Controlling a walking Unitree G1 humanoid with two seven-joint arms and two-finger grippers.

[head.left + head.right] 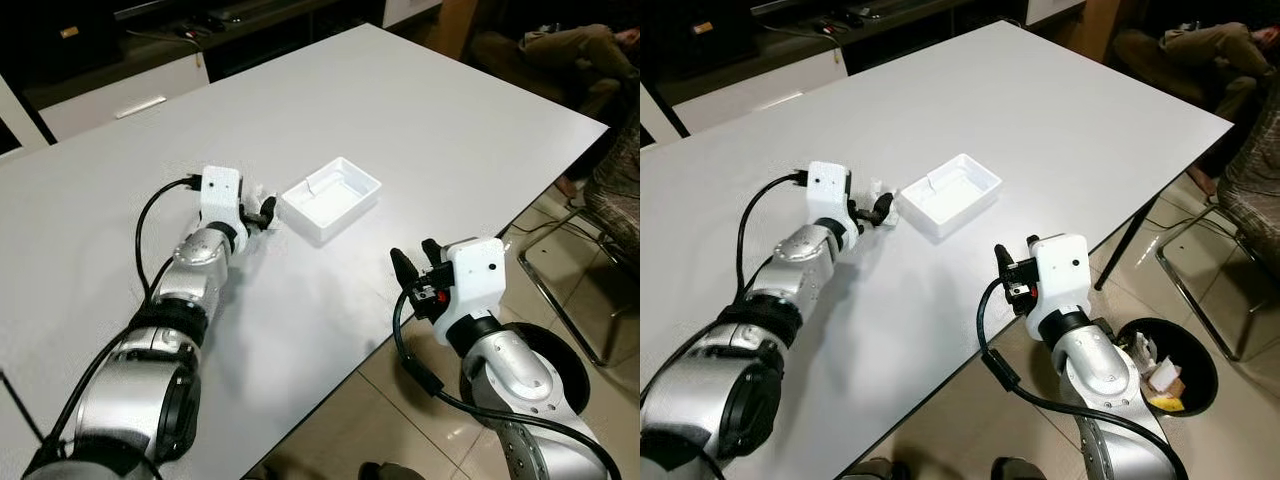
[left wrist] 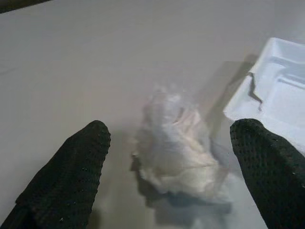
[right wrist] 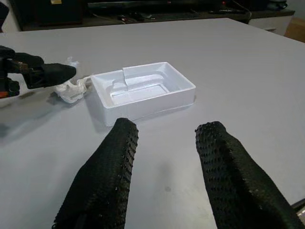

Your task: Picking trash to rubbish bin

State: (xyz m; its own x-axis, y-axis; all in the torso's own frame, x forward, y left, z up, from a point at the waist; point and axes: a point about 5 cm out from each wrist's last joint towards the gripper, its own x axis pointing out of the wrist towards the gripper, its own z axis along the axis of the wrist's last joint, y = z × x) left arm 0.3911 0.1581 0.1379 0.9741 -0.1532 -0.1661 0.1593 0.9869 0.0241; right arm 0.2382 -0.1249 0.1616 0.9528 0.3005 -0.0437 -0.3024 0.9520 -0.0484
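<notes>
A wide white table carries two pieces of trash: a crumpled wad of white tissue and, just to its right, a shallow white foam tray lying open side up. The two lie close together, near the middle of the table.

The left hand reaches out over the table and sits at the tissue, its two black fingers spread apart, one on each side of the wad. The wad rests on the table between them; neither finger is pressed into it. The right-side finger stands just beside the near left corner of the foam tray.

The right hand hovers at the near right edge of the table, well apart from the tray, pointing toward it. Its fingers are apart and hold nothing.

On the tiled floor below the right arm stands a round black rubbish bin with some paper and yellow scraps already inside. Beside it, to the right, is a metal-framed chair. At the far right a person sits slumped.
</notes>
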